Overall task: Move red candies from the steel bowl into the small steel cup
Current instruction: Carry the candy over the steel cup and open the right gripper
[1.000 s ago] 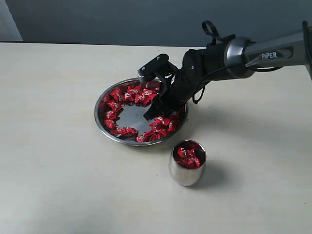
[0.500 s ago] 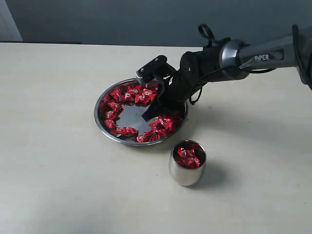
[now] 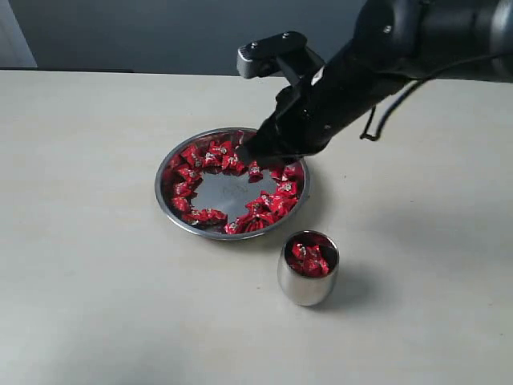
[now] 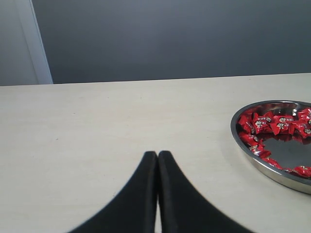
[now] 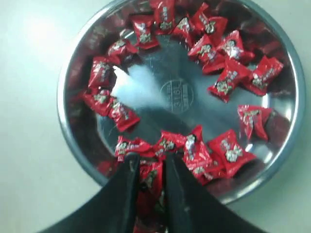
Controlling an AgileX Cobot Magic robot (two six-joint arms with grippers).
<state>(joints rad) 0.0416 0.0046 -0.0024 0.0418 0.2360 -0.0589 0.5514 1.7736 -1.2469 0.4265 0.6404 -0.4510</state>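
The steel bowl (image 3: 165, 175) sits mid-table with a ring of red candies (image 3: 199, 156) round its bare flat bottom. Above its far right side hangs my right gripper (image 3: 247, 152), fingertips pointing down. The right wrist view looks straight down into the steel bowl (image 5: 291, 73) at the red candies (image 5: 228, 82), and my right gripper (image 5: 148, 162) is shut on one red candy (image 5: 150, 187) held between its black fingers. The small steel cup (image 3: 303, 287) stands in front of the bowl with candies (image 3: 309, 258) inside. My left gripper (image 4: 157, 154) is shut and holds nothing, over bare table left of the steel bowl (image 4: 239, 140).
Pale tabletop (image 3: 96, 281) spreads all round the bowl and cup. A dark wall (image 3: 160, 32) runs behind the table's far edge. The right arm (image 3: 417, 40) reaches in from the upper right, over the far right part of the table.
My right gripper narrowed its jaws onto a red candy inside the bowl and has risen above the bowl with it. Bowl and cup have not moved.
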